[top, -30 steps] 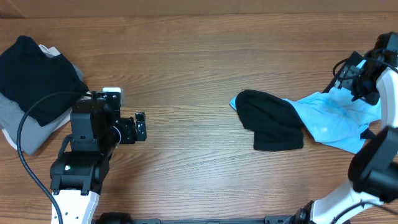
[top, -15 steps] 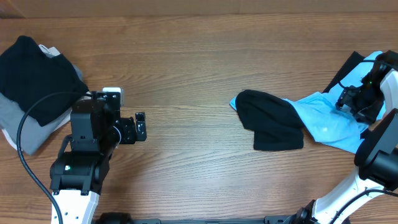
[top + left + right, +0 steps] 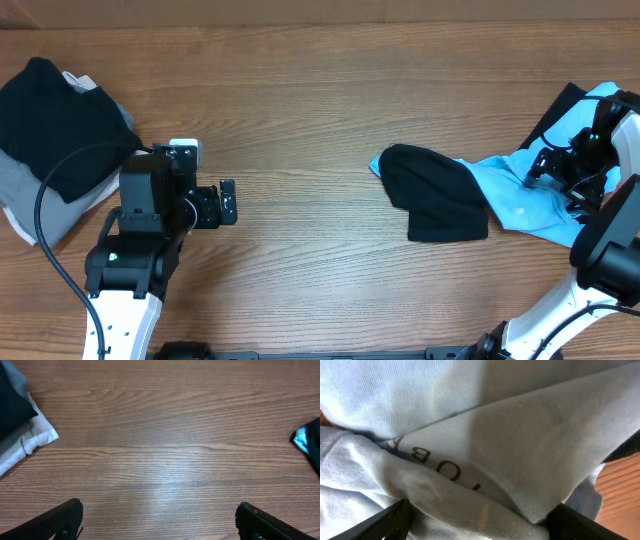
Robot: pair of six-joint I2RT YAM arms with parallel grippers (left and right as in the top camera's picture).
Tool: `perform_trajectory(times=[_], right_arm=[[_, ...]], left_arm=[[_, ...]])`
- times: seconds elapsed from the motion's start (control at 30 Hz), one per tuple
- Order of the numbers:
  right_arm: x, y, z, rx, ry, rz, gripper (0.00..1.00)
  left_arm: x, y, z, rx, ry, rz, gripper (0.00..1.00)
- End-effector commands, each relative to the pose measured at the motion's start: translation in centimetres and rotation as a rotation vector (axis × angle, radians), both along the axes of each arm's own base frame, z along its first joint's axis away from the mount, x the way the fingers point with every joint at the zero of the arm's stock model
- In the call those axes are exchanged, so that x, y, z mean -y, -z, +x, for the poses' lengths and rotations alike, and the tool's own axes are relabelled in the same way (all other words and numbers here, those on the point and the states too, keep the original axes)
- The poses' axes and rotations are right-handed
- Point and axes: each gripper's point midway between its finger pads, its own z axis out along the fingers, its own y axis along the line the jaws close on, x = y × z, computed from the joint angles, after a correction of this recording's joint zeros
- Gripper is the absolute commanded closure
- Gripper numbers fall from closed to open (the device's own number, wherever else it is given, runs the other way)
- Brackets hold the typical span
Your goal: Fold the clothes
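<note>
The clothes lie in two places. At the right, a crumpled light blue T-shirt point(image 3: 520, 195) is partly covered by a black garment point(image 3: 435, 195). My right gripper point(image 3: 540, 172) is low over the blue shirt. In the right wrist view the blue T-shirt point(image 3: 485, 435) fills the frame, with dark lettering showing. The right gripper point(image 3: 480, 520) is open wide, a raised fold of the fabric lying between its fingers. My left gripper point(image 3: 228, 203) hovers open over bare wood, and the left wrist view shows nothing between the open left gripper point(image 3: 160, 520).
A stack of folded clothes sits at the far left: a black piece point(image 3: 55, 115) on top of grey and white ones point(image 3: 45, 215). Its white corner point(image 3: 30, 442) shows in the left wrist view. The wooden table point(image 3: 320, 100) spans the middle.
My right gripper has come down and leftward from the far right edge onto the blue T-shirt. Its jaws stand wider now. The left arm has shifted only slightly.
</note>
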Motion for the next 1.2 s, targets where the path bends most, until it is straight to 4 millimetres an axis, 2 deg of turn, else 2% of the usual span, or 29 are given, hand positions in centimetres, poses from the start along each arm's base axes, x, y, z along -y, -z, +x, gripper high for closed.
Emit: perform_trajectory(times=[0.0, 0.13, 0.2, 0.27, 0.4, 0.43, 0.6, 0.63, 0.67, 0.7, 0.73, 0.8, 0.9, 1.0, 1.03, 1.07, 1.1, 1.17], right_arm=[[-0.3, -0.9, 0.4, 0.016, 0.013, 0.024, 0.10], [-0.6, -2.4, 1.1, 0.047, 0.016, 0.050, 0.06], [-0.8, -2.6, 0.7, 0.029, 0.016, 0.059, 0.06], [-1.0, -2.3, 0.4, 0.017, 0.016, 0.066, 0.06], [-1.1, -1.7, 0.0, 0.006, 0.017, 0.070, 0.26], [-1.2, -1.6, -0.1, 0.004, 0.017, 0.071, 0.28], [-1.6, 0.3, -1.0, -0.020, 0.017, 0.079, 0.22], [-1.5, 1.1, -1.4, -0.034, 0.017, 0.064, 0.27], [-1.4, 1.4, -1.5, -0.036, 0.016, 0.058, 0.41], [-1.3, 1.4, -1.5, -0.032, 0.019, 0.056, 0.74], [-1.2, 1.2, -1.3, -0.029, 0.032, 0.051, 0.95], [-1.0, 0.5, -0.9, -0.021, 0.046, 0.049, 0.96], [-0.5, -2.9, 0.4, 0.014, 0.049, 0.039, 0.96], [0.2, -9.1, 2.8, 0.144, 0.050, 0.013, 0.96], [0.5, -11.7, 3.6, 0.202, 0.050, -0.012, 0.96], [1.3, -16.2, 4.8, 0.316, 0.056, -0.068, 0.96], [1.7, -18.9, 5.2, 0.385, 0.074, -0.106, 0.96], [3.1, -26.5, 6.0, 0.615, 0.164, -0.216, 0.96]], left_arm=[[0.4, -1.0, 0.6, 0.026, 0.005, -0.014, 0.00], [0.4, -1.2, 0.7, 0.033, 0.005, -0.015, 0.00], [0.4, -1.1, 0.7, 0.032, 0.005, -0.015, 0.00], [0.4, -1.1, 0.7, 0.032, 0.005, -0.015, 0.00], [0.4, -1.1, 0.7, 0.031, 0.005, -0.014, 0.00], [0.4, -1.1, 0.7, 0.031, 0.005, -0.014, 0.00], [0.4, -1.1, 0.7, 0.031, 0.005, -0.015, 0.00], [0.4, -1.1, 0.7, 0.031, 0.005, -0.015, 0.00], [0.4, -1.1, 0.7, 0.031, 0.005, -0.015, 0.00], [0.4, -1.1, 0.7, 0.031, 0.005, -0.015, 0.00], [0.4, -1.1, 0.7, 0.031, 0.005, -0.014, 0.00], [0.4, -1.1, 0.7, 0.031, 0.005, -0.015, 0.00], [0.4, -1.1, 0.7, 0.031, 0.005, -0.015, 0.00], [0.4, -1.1, 0.7, 0.032, 0.005, -0.015, 0.00], [0.4, -1.1, 0.7, 0.032, 0.005, -0.015, 0.00], [0.4, -1.1, 0.7, 0.032, 0.006, -0.016, 0.00], [0.5, -1.1, 0.7, 0.032, 0.008, -0.018, 0.00], [0.7, -1.2, 0.7, 0.032, 0.018, -0.028, 0.00]])
